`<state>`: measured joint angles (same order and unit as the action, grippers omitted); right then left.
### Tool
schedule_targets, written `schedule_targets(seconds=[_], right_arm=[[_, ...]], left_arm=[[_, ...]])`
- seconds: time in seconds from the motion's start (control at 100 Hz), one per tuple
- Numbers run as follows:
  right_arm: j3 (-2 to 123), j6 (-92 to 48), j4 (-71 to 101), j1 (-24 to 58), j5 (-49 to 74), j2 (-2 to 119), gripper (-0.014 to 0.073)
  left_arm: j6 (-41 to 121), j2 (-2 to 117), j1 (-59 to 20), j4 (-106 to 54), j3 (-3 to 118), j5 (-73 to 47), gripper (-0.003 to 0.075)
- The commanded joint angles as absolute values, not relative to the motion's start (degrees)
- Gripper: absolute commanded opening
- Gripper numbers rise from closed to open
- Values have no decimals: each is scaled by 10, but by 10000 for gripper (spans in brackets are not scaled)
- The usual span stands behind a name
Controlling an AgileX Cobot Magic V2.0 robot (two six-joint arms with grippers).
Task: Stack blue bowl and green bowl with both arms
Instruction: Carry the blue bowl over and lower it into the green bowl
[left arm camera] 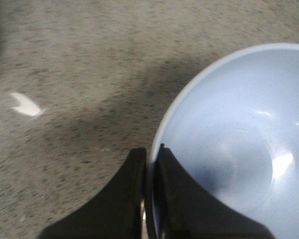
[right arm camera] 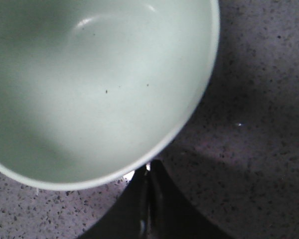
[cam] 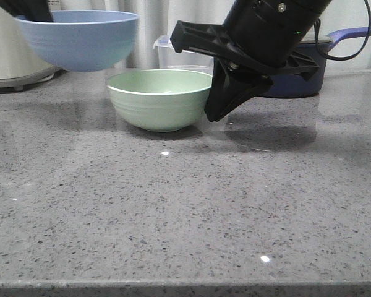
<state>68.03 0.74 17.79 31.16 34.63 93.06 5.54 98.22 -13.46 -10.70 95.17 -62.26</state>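
Two bowls: the left gripper [left arm camera: 150, 169] pinches the blue bowl [cam: 80, 38] by its rim, aloft. The right gripper [right arm camera: 148, 194], fingers pressed together empty, sits beside the green bowl [cam: 159, 98] mid-counter [cam: 185, 216]. That thin rim hold could slip and drop blue off-centre.

table [cam: 173, 210]: grey speckled stone, glossy, small light glints | saucepan [cam: 309, 74]: dark navy, long blue handle pointing right, far right at the back, partly hidden | clear plastic box [cam: 179, 54]: lidded, at the back centre | appliance [cam: 12, 55]: cream-white, rounded, back left, cut by frame edge | curtain [cam: 154, 18]: pale, behind
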Motion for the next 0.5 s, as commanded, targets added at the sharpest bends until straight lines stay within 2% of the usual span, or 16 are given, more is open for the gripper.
schedule_targets(seconds=[0.0, 0.49], right_arm=[[694, 0, 184, 313, 327, 908, -45], [694, 0, 184, 313, 327, 908, -45]], left_arm=[[55, 977, -157, -117, 995, -622, -20], [52, 1022, -219, -170, 1031, -622, -20]])
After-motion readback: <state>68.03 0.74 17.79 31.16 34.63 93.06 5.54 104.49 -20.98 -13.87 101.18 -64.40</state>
